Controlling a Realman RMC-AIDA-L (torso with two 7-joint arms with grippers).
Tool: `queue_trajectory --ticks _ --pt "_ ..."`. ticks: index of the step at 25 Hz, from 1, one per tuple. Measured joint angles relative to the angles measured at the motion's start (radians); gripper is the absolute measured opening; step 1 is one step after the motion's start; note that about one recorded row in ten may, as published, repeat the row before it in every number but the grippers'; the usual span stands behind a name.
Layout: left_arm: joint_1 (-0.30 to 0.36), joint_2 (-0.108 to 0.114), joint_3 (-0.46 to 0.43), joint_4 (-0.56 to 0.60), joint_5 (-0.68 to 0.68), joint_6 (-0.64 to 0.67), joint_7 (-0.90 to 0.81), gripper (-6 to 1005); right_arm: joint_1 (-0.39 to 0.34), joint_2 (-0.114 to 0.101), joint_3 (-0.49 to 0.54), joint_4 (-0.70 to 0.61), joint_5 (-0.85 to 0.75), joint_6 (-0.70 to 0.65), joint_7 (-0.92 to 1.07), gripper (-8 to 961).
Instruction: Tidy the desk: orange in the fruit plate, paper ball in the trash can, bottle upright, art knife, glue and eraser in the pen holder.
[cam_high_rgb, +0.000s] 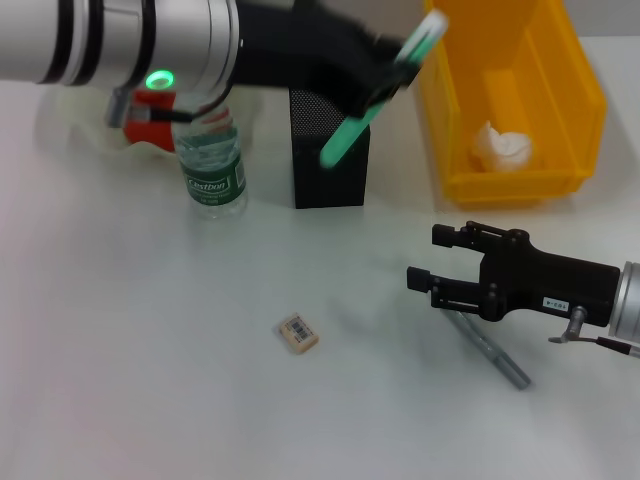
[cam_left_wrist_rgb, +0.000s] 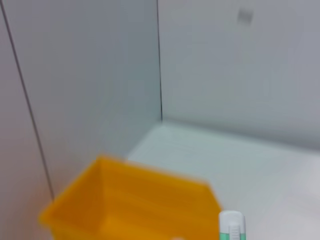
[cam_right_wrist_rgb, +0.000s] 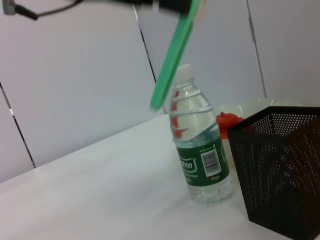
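Our left gripper (cam_high_rgb: 385, 85) is clamped around the art knife mid-shaft, tilted above the pen holder (cam_high_rgb: 329, 165). We judge it light, stiff and slick. Our right gripper (cam_high_rgb: 425, 262) hangs spread and empty.

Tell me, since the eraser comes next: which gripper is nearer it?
The right gripper, open, low over the table beside the eraser. The left gripper holds the art knife up over the pen holder.

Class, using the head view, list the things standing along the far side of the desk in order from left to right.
Orange in the fruit plate → bottle → pen holder, with the art knife held above it by the left hand → trash can holding the paper ball.
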Motion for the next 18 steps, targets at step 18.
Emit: queue_trajectory --ticks 18 --pt "0.073 -0.006 0.116 -0.482 -0.736 -0.523 0.714 295 0.014 0.002 0.000 0.008 0.002 0.021 0.000 765"
